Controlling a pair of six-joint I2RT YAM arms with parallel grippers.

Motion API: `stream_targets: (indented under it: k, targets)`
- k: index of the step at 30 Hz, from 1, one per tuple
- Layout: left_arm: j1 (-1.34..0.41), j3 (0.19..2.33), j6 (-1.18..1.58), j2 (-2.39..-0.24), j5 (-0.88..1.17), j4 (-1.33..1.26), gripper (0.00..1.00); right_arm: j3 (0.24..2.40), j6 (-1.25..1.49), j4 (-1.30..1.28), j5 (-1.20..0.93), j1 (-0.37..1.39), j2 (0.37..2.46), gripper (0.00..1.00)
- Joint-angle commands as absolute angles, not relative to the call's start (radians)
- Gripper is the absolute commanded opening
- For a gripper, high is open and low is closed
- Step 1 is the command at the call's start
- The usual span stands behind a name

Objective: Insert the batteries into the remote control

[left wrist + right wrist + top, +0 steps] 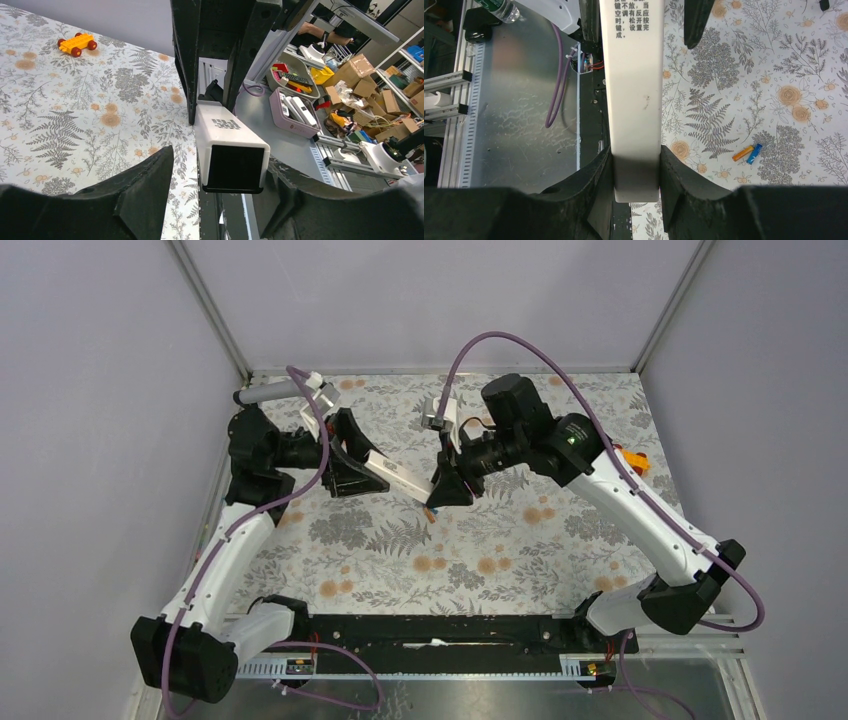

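Gripping remote control (634,100) in right jaws, left jaws wide round its end; may drop if released early.

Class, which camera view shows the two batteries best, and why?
The right wrist view: the batteries, one orange and one blue, lie side by side on the floral cloth, unobstructed. The left wrist view shows none of them; in the top view they are small and partly hidden by the right gripper.

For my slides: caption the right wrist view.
Right hand clamps the white remote; two batteries lie on the floral table.
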State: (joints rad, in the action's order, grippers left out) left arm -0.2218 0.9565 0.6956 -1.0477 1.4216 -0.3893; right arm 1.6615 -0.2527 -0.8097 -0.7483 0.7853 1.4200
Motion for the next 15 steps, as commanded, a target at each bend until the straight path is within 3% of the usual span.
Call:
stream_targets:
  k: [1, 3, 6, 8, 15]
  targets:
    - [-0.218, 0.988, 0.654, -1.009, 1.415, -0.400, 0.58, 1.727, -0.277, -0.831, -0.790, 0.787, 1.440, 0.28]
    - [-0.218, 0.988, 0.645, -1.001, 1.417, -0.400, 0.58, 1.733, -0.277, -0.842, -0.789, 0.787, 1.449, 0.28]
    - [-0.218, 0.985, 0.625, -0.987, 1.412, -0.395, 0.68, 1.747, -0.277, -0.858, -0.798, 0.787, 1.463, 0.28]
    - [-0.218, 0.985, 0.615, -0.983, 1.414, -0.390, 0.69, 1.762, -0.274, -0.869, -0.795, 0.787, 1.474, 0.28]
    - [-0.218, 0.970, 0.593, -0.976, 1.420, -0.368, 0.51, 1.763, -0.258, -0.843, -0.791, 0.787, 1.469, 0.28]
